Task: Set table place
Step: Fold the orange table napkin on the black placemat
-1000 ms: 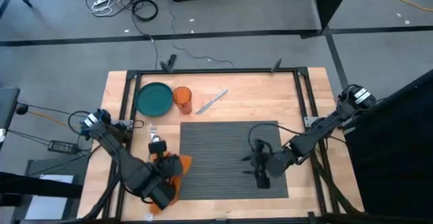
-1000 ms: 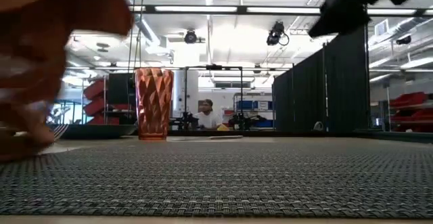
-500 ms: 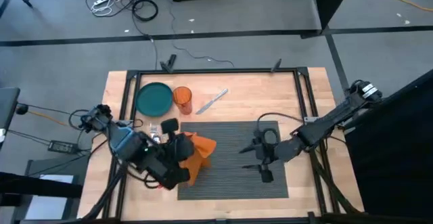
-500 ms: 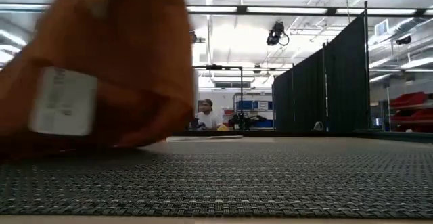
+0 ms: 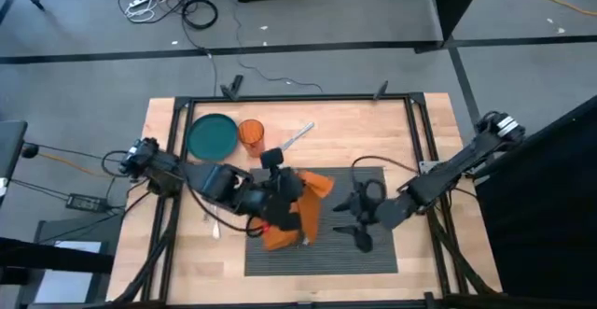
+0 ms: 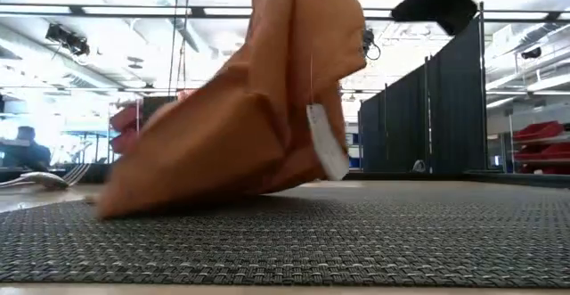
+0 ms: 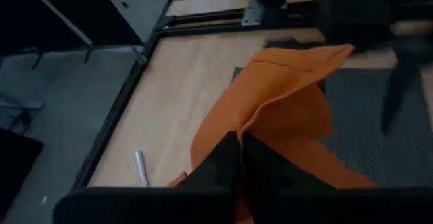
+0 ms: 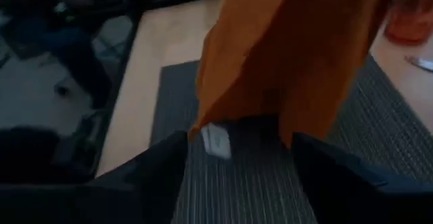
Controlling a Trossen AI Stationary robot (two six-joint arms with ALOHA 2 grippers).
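**Q:** Placemat first — where does it lie?

**A:** Placemat, dark grey and ribbed, lies flat on the wooden worktop, reaching from the middle toward the near edge. It looks placed already.

**Q:** What is happening on it?

**A:** An orange cloth napkin hangs bunched over the placemat's left half. Its lower folds touch the mat, and a small white tag dangles from it. The left gripper grips the napkin from above, its fingers pinched tight on a fold.

**Q:** And the other arm?

**A:** The right gripper sits over the placemat's right half, near the napkin but apart from it. Its fingers are spread wide and carry nothing.

**Q:** What else is on the worktop?

**A:** Toward the left edge, off the mat, a fork lies on the wood. Farther back, near the far left corner, a teal plate sits with an orange cup just beside it. A knife lies just past the mat's far edge.

**Q:** How far along is the setting?

**A:** Early, by my reading. Only the mat is in place. The napkin is yet to be laid flat, and the plate, cup, fork and knife all sit off the mat.
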